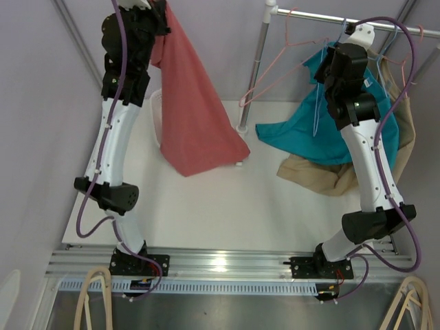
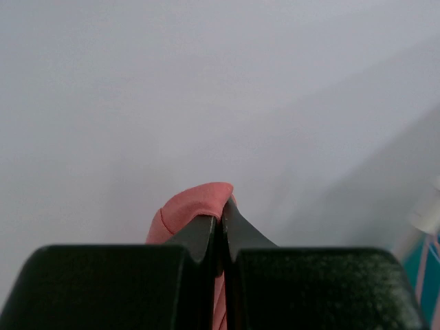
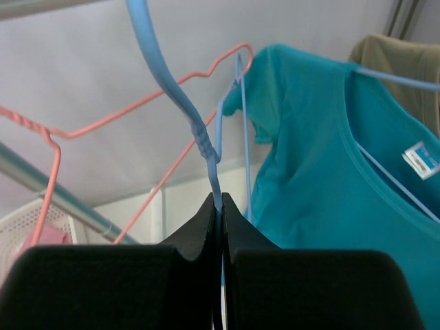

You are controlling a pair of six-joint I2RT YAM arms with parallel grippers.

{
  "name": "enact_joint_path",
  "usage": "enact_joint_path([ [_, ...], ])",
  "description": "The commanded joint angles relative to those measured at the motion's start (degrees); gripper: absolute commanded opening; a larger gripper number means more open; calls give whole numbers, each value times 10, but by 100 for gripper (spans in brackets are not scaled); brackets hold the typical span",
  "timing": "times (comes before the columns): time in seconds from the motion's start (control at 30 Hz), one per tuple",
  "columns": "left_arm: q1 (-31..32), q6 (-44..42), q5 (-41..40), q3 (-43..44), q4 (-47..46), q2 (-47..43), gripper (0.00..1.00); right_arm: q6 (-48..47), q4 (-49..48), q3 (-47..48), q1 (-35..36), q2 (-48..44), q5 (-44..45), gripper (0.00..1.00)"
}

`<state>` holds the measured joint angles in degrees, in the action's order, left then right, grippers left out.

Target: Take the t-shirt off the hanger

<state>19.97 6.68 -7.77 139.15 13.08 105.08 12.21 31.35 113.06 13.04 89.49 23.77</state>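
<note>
Both sets of jaws are pinched fully closed: left gripper (image 2: 221, 218) clamps a fold of the red t-shirt (image 2: 189, 210), cloth hanging free below, while right gripper (image 3: 220, 203) grips the blue hanger (image 3: 162, 77) at its neck, probably steadying it, with the teal t-shirt (image 3: 309, 185) draped just right of its jaws.

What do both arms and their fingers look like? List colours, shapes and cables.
Both the left arm and right arm have white tapered links between bulky black joint housings. A purple cable loops along each. The left fingers and right fingers are matte black, tapering to narrow tips.
</note>
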Motion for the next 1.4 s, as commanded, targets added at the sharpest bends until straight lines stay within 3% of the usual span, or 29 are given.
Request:
enact_joint_path([
  [0.0, -68, 59, 56, 52, -96, 28, 1, -31, -88, 29, -1, 24, 11, 0],
  [0.17, -84, 26, 39, 52, -149, 61, 1, -55, -141, 58, -2, 63, 18, 0],
  [0.27, -106, 51, 27, 46, -141, 102, 1, -54, -144, 82, -3, 95, 11, 0],
  [0.43, -119, 92, 24, 31, -28, 165, 1, -62, -159, 114, -2, 123, 1, 0],
  [0.53, -114, 133, 23, -19, 52, 169, 1, -74, -189, 111, -2, 126, -14, 0],
  [0.67, -108, 201, 44, -39, 211, 182, 1, -87, -238, 95, -4, 132, -23, 0],
  [0.87, -92, 195, 104, -120, 297, 198, 1, -84, -288, 73, -4, 135, -26, 0],
  [1.07, -82, 179, 145, -159, 346, 242, 1, -81, -258, 138, -5, 187, -23, 0],
  [1.37, -83, 173, 196, -151, 369, 298, 4, -76, -241, 154, -5, 210, -31, 0],
])
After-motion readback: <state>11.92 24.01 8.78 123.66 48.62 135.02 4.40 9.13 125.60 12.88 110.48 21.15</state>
